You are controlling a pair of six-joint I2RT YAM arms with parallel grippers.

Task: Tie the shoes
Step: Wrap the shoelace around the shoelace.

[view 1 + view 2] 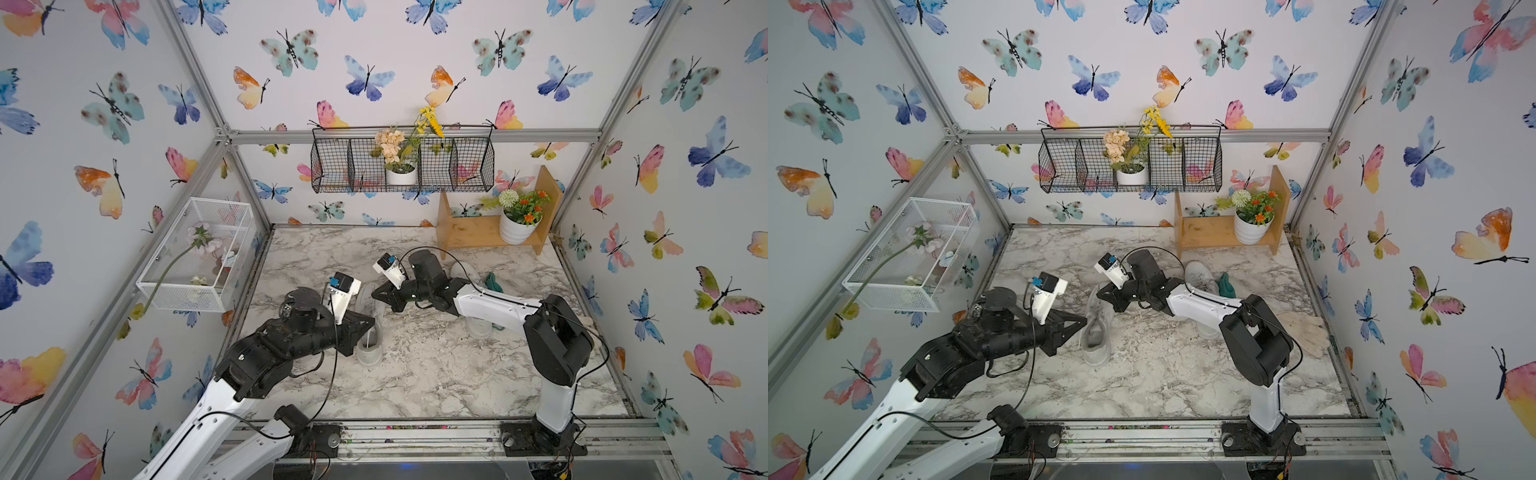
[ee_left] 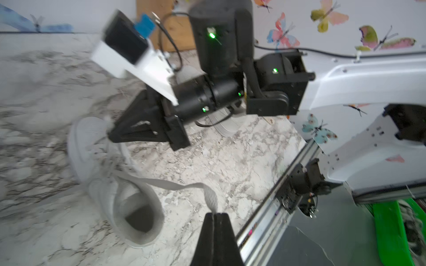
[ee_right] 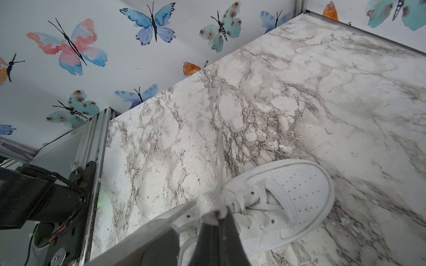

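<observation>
Currently the left end effector (image 2: 214, 215) and right end effector (image 3: 220, 218) each clamp a lace (image 2: 166, 184) of the white sneaker (image 3: 288, 195); crossing both laces probably comes next.

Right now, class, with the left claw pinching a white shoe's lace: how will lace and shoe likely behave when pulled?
The lace looks floppy: it bends and twists between shoe and left claw, probably stiffening only once taut. The shoe rests loose on the smooth marble table, so it may slide or tip.
</observation>
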